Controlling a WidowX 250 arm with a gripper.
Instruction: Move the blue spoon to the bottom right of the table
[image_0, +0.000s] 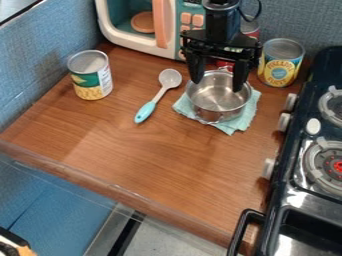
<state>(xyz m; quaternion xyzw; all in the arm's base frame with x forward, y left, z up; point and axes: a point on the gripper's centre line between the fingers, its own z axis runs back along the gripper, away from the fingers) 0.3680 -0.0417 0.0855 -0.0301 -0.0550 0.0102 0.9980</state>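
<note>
Parted wide at black gripper (218, 87), above steel pot (215, 111) on teal cloth (240, 123) — gripping nothing. Lying near jaws, on side toward green-labelled can (91, 79): blue-ended spoon (155, 99). Likely light, stiff, slightly slick — best pinched across handle (145, 112), close to neck, being apt to twist if caught by bowl.
</note>
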